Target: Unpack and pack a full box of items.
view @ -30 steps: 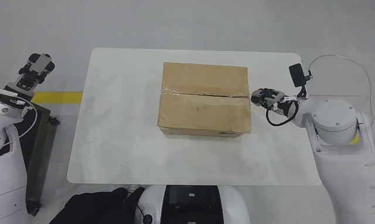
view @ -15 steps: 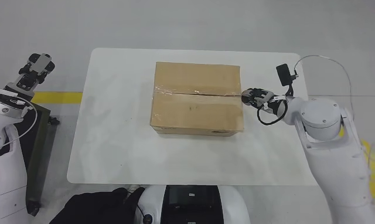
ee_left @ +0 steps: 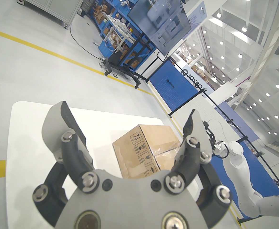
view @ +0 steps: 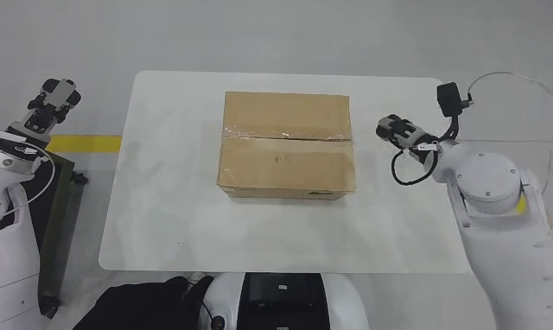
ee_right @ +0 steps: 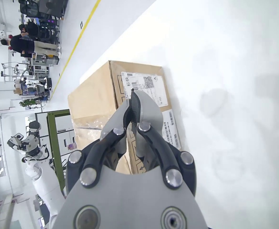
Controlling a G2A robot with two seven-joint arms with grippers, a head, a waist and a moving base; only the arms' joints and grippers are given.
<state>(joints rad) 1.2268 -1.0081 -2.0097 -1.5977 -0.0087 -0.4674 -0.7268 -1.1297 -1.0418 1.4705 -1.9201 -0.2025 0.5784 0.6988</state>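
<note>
Pushed leftward, the taped cardboard box (view: 285,144) now sits at bench (view: 173,209) centre. The right end effector (view: 386,127), closed tight for nudging, has backed off; the left end effector (ee_left: 128,108) waits wide open off the bench's left side.

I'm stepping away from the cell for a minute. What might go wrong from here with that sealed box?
1. The tape seals the top seam of the box, and the right gripper is shut beside one end. Poking at it may just shove the box across the table.
2. The left gripper hangs open beyond the table's opposite side, so nothing braces the box.
</note>
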